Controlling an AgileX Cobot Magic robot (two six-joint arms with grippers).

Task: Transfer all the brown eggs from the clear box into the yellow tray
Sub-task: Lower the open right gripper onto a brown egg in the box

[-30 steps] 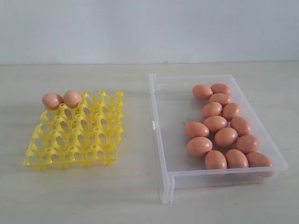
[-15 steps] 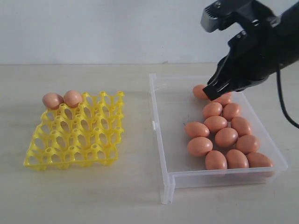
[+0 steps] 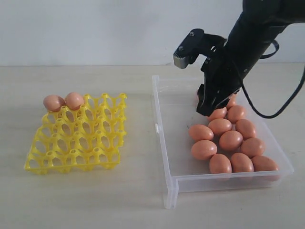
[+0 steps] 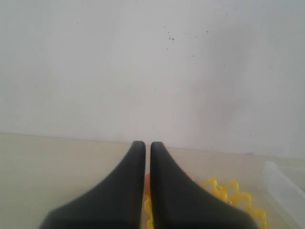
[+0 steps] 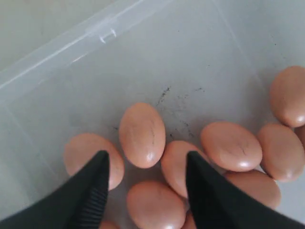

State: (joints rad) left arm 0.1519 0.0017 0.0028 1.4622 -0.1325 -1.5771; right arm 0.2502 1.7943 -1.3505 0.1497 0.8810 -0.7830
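Two brown eggs [image 3: 54,102] sit side by side in the far left cups of the yellow tray [image 3: 71,163]. Several more brown eggs [image 3: 231,140] lie clustered in the right half of the clear box [image 3: 176,143]. My right gripper [image 3: 208,108] hangs over the far end of that cluster. In the right wrist view the right gripper [image 5: 147,155] stands open just above the eggs [image 5: 142,135], with nothing held between its fingers. The left gripper [image 4: 144,144] is shut and empty; past it shows an edge of the yellow tray [image 4: 228,191]. It does not appear in the exterior view.
The box stands right of the tray on a pale wooden table [image 3: 133,200], with a gap between them. A white wall [image 3: 95,28] runs along the back. The box's left half has a bare, scuffed floor [image 5: 181,95]. A corner of the box [image 4: 286,183] shows in the left wrist view.
The right arm came into view from the upper right, swung left and down over the far eggs in the box, and its jaws opened. The eggs and the left gripper have not moved.
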